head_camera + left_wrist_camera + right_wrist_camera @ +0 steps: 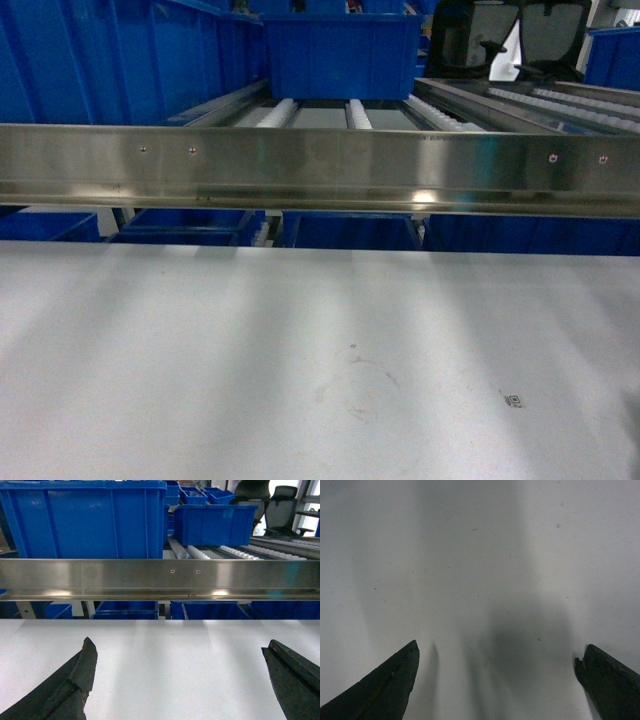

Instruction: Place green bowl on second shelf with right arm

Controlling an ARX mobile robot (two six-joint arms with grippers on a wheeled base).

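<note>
No legible text in any view.
The one thing like a sign is a small square printed marker (514,400) on the white counter (200,350) in the head view, too small and blurred to read. The steel front rail (320,165) of the rack and the blue crates (85,520) behind it carry no readable label, brand or number.

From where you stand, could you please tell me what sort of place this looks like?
Probably a warehouse or parts-picking area. A stainless-steel flow rack with white roller tracks carries large blue plastic crates, and more crates sit on the tier below. Office chairs behind it suggest a lab or workshop corner.
</note>
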